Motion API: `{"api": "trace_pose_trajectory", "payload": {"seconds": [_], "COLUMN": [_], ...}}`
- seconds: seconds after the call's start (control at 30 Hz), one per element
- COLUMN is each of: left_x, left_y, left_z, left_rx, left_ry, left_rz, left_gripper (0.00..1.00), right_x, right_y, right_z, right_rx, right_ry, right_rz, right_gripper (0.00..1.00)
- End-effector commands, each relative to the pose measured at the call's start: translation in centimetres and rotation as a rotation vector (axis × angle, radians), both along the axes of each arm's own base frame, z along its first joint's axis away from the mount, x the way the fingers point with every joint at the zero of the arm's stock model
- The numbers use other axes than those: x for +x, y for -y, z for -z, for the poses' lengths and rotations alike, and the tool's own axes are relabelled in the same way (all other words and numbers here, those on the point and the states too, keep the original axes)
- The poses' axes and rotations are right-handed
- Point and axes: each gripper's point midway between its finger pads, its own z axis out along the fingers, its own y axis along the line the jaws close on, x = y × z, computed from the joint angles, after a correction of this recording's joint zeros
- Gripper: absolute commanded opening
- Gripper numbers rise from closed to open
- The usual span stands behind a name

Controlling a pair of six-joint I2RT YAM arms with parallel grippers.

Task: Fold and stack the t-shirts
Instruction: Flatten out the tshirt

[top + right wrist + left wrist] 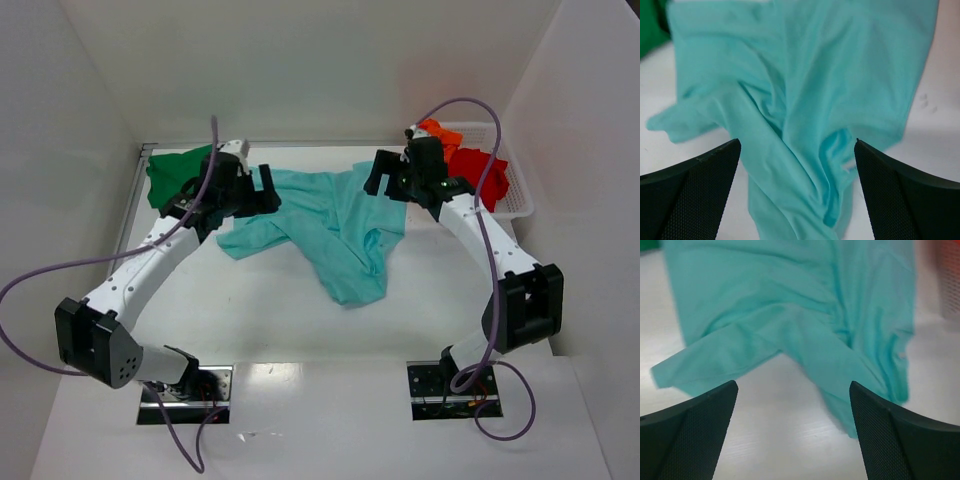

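Note:
A light teal t-shirt (330,225) lies crumpled and spread in the middle of the table, with one sleeve pointing left. My left gripper (262,195) hovers at its left edge, open, with nothing between the fingers. In the left wrist view the shirt (790,315) fills the top and bare table shows between the wide jaws of the gripper (793,390). My right gripper (385,180) hangs over the shirt's upper right part, also open. Its wrist view shows folds of the teal cloth (815,90) below the gripper (797,145). A dark green t-shirt (175,175) lies at the back left.
A white mesh basket (515,200) at the back right holds an orange t-shirt (440,132) and a red t-shirt (480,170). White walls close the table on the left, back and right. The arm bases sit at the near edge.

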Motion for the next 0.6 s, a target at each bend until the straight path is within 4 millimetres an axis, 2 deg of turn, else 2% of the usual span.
{"api": "trace_pose_trajectory", "payload": {"seconds": [0.0,0.03,0.07,0.1,0.13,0.17,0.23,0.27,0.3,0.33,0.37,0.43,0.5,0.53,0.57], "left_x": [1.6,2.1,2.5,3.1,3.4,3.6,3.9,4.0,4.0,3.6,3.6,3.3,3.0,2.9,3.0], "left_y": [-6.9,-8.1,-9.2,-9.7,-9.6,-9.8,-9.8,-10.1,-10.2,-10.5,-10.6,-10.9,-11.1,-11.1,-11.2], "left_z": [4.1,4.8,6.4,6.9,7.5,9.1,10.1,11.5,11.9,13.0,13.0,14.5,15.4,15.9,15.9], "left_rx": [-0.011,-0.01,-0.026,-0.035,-0.056,-0.045,-0.026,0.0,0.01,0.029,0.035,0.046,0.06,0.057,0.065], "left_ry": [-0.087,-0.094,-0.136,-0.141,-0.16,-0.199,-0.22,-0.249,-0.257,-0.288,-0.287,-0.323,-0.345,-0.359,-0.357], "left_rz": [-0.25,-0.281,-0.298,-0.306,-0.292,-0.289,-0.279,-0.285,-0.278,-0.289,-0.296,-0.312,-0.32,-0.326,-0.334], "left_gripper": [1.0,1.0,1.0,0.98,0.96,0.94,0.88,0.87,0.87,0.87,0.87,0.87,0.87,0.88,0.88], "right_x": [-3.0,-3.3,-3.5,-3.5,-3.4,-3.5,-3.5,-3.5,-3.6,-4.3,-4.4,-6.2,-7.9,-8.9,-9.9], "right_y": [0.4,0.4,0.5,0.4,0.4,0.1,-0.1,-0.1,-0.3,-0.9,-1.1,-2.4,-3.4,-4.5,-4.7], "right_z": [2.5,3.2,4.1,4.1,3.9,3.9,4.2,4.6,4.5,5.0,5.0,5.3,6.0,5.5,6.1], "right_rx": [0.029,0.024,0.029,0.036,0.038,0.048,0.052,0.05,0.057,0.072,0.079,0.086,0.075,0.078,0.068], "right_ry": [-0.053,-0.069,-0.084,-0.086,-0.078,-0.081,-0.092,-0.101,-0.103,-0.13,-0.133,-0.159,-0.185,-0.179,-0.207], "right_rz": [0.001,0.002,0.008,0.014,0.014,0.0,-0.009,-0.009,-0.019,-0.039,-0.048,-0.078,-0.116,-0.139,-0.138], "right_gripper": [1.0,1.0,1.0,1.0,1.0,1.0,1.0,1.0,1.0,1.0,1.0,1.0,1.0,1.0,1.0]}}
